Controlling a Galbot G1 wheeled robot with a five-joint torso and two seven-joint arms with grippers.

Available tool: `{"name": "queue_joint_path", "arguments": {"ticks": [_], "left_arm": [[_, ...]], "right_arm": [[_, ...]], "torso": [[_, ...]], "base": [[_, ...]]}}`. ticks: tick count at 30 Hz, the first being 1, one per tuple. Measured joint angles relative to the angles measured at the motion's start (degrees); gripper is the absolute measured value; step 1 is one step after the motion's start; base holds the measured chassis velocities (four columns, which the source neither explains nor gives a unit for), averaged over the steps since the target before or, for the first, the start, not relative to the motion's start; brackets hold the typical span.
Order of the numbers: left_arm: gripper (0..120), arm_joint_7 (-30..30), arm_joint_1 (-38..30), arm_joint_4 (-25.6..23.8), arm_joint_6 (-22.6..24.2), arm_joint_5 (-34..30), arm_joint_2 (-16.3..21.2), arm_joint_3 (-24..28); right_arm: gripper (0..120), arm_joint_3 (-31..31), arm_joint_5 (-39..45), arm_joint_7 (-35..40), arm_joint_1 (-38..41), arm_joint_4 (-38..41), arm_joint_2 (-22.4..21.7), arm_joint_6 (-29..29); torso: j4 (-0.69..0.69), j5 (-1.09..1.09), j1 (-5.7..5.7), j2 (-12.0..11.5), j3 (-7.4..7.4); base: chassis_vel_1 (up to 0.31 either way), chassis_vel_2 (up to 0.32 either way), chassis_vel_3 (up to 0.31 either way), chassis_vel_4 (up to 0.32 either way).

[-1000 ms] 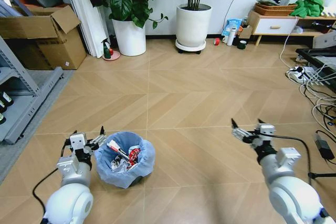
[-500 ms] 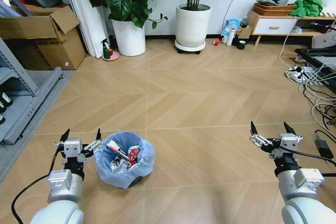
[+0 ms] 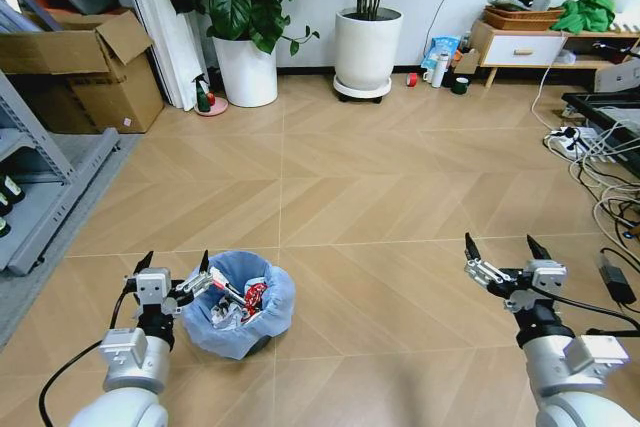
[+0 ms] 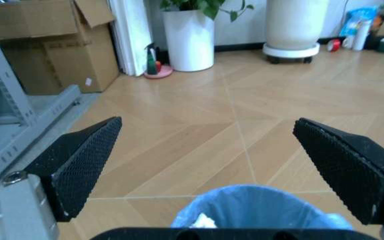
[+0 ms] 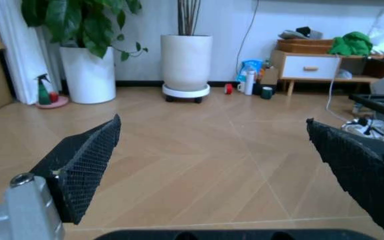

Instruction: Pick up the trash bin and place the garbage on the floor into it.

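Head view, trash bin upright, left claw spread beside rim

White wall, cardboard boxes, wooden side table

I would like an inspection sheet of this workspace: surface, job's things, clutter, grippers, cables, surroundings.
Surface: floor, bare wood chevron in the middle.
Job's things: trash bin upright, blue-lined, garbage inside it.
Clutter: green spray bottle near the plant pot; bottles and cups by the low cabinet.
Grippers: left gripper open, beside the bin's rim; right gripper open, above bare floor.
Cables: tangle at the robot's right.
Surroundings: cardboard box, metal shelf.
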Motion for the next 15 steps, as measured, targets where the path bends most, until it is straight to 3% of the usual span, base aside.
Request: {"name": "queue_joint_path", "arguments": {"ticks": [15], "left_arm": [[100, 0.47, -0.76, -0.91, -1.43, -1.2, -0.7, 0.79]], "right_arm": [[100, -0.12, -0.27, 0.71, -0.95, 3.69, 0.34, -1.34]], "torso": [[0.0, -0.01, 0.0, 0.0, 0.0]], "base": [[0.0, 0.0, 0.0, 0.0]]}}
